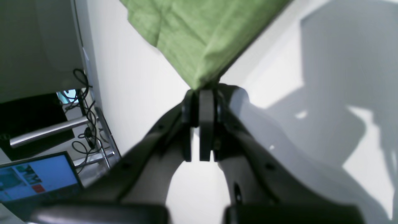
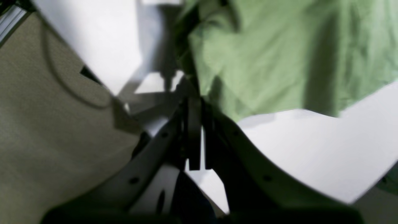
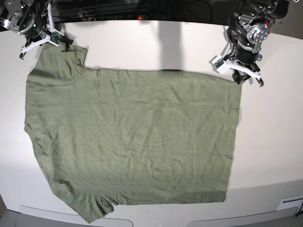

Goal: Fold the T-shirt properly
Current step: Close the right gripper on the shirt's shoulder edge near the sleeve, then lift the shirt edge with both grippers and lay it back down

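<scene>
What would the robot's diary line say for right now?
T-shirt: spread flat on table | left gripper: shut on hem corner | right gripper: shut at sleeve edge

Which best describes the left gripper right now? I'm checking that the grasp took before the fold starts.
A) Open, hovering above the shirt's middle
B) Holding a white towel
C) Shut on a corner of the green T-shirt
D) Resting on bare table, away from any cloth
C: in the left wrist view the left gripper has its jaws closed, pinching a corner of the T-shirt.
</scene>
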Tool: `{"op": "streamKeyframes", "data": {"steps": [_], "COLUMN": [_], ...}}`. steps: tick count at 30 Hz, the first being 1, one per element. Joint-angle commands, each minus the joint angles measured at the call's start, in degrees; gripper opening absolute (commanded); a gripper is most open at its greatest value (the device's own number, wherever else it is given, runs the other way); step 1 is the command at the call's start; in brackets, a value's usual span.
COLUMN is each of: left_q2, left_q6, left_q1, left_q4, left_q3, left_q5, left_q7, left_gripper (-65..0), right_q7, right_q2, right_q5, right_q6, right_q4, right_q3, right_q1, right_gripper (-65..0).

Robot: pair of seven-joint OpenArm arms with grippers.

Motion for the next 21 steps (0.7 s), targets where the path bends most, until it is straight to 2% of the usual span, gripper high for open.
{"op": "streamKeyframes", "data": {"steps": [1,5,8,10,14,17,21], "left_q2": [-1.18,-3.28,-4.72,-5.31,-5.57,-5.55,-5.6], "left_q6": [-2.25,-2.25,-2.43,-4.15,-5.16,-5.97,-5.92], "left_q1": [1.36,1.33,1.33,1.2,0.31,-1.6,-4.85], "left_q4": [0.26,3.45,6.29,7.87,9.77,9.92,9.92], "left_q3": [0.37,0.37,0.37,0.37,0.37,0.37,0.37], "left_q5": [-0.22,-0.31,-2.29,-2.64,-4.74,-6.71,-6.73], "left_q7": [1.86,2.45,2.6,2.89,2.93,3.61,4.92], "left_gripper": [-65.0,-65.0,-65.0,-65.0,-65.0,-65.0,-65.0], "right_q7": [-0.17,-0.13,-0.15,-0.48,-0.55,-0.63,-2.51], "right_q2": [1.11,1.09,1.09,1.09,1.07,1.05,-0.07], "right_q5": [1.11,5.88,7.5,8.52,8.94,11.78,12.81], "right_q6": [-0.52,-0.26,1.46,1.57,1.51,0.61,-0.7], "right_q4": [0.98,1.01,1.42,1.95,3.13,3.58,3.58], "right_q3": [1.4,5.46,8.35,9.51,9.81,9.81,9.81], "right_q1": [-0.07,-0.07,-0.07,-0.07,-0.04,0.07,3.5], "right_gripper": [-65.0,-65.0,-65.0,-65.0,-65.0,-65.0,-65.0]}}
